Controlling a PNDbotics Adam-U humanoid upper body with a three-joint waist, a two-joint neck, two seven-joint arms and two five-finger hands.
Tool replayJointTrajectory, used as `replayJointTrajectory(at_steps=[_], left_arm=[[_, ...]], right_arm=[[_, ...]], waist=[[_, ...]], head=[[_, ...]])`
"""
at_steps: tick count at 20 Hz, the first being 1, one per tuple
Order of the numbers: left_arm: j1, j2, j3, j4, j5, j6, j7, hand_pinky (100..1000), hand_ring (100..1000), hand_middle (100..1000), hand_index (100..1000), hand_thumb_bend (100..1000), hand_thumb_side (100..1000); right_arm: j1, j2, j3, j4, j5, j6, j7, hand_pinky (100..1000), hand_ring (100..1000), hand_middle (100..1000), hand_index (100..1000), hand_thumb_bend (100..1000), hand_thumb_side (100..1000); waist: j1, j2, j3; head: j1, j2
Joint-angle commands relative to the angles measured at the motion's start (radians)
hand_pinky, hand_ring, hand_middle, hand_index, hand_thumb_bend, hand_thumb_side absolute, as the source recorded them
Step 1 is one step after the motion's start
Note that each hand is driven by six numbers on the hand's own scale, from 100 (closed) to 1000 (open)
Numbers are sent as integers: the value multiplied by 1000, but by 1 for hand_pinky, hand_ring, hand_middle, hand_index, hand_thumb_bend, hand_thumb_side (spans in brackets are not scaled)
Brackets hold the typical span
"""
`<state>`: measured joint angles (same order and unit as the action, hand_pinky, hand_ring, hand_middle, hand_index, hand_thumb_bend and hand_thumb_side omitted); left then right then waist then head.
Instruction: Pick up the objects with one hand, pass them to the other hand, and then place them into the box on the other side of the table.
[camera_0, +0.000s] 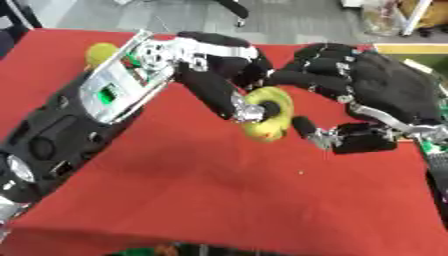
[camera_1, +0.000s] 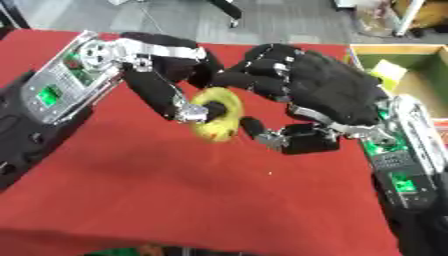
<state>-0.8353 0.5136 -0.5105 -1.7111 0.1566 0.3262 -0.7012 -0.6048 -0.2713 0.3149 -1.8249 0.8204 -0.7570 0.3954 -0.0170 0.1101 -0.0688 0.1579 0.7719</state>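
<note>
Over the middle of the red table (camera_0: 219, 200), both hands are meeting around a round yellow object (camera_0: 267, 120). The left hand (camera_0: 214, 65) is coming in from the upper left, its fingers curling downward, and one long black finger (camera_0: 214, 95) is reaching to the round object, its black tip sitting against the object's middle. The round object is hanging just below and to the right of this hand, lifted clear of the cloth as far as the views show.

The right hand (camera_1: 324, 95) is reaching in from the right, its fingers bending over the top of the round object and nearly touching the left hand's knuckles, while its thumb (camera_1: 293, 137) is pointing in from below right, its tip just beside the round object's right edge. Whether the right hand is actually touching the ring cannot be told.

A second yellow object (camera_0: 101, 54) is lying on the table at the far left, partly hidden behind the left arm. At the right edge of the table, a box (camera_1: 411, 65) with a pale rim and green inside is standing, well apart from the round object.
</note>
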Motion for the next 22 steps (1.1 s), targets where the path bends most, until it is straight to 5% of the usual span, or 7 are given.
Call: replayJointTrajectory(at_steps=[1, 17, 22], left_arm=[[-42, 1, 62, -44, 16, -12, 19, 703, 513, 455, 522, 100, 196], [-52, -20, 58, -56, 33, 1, 16, 708, 513, 455, 524, 100, 200], [-54, -30, 51, -54, 35, 8, 8, 711, 515, 457, 527, 100, 202]], right_arm=[[7, -13, 26, 21, 4, -8, 45, 841, 788, 777, 988, 244, 260], [4, -17, 23, 20, -6, -6, 44, 839, 783, 763, 917, 227, 257], [3, -18, 23, 20, -7, -4, 18, 834, 772, 743, 757, 199, 241]], waist=[[3, -13, -2], [2, -12, 0], [1, -12, 1]], head=[[4, -2], [8, -2], [10, -2]])
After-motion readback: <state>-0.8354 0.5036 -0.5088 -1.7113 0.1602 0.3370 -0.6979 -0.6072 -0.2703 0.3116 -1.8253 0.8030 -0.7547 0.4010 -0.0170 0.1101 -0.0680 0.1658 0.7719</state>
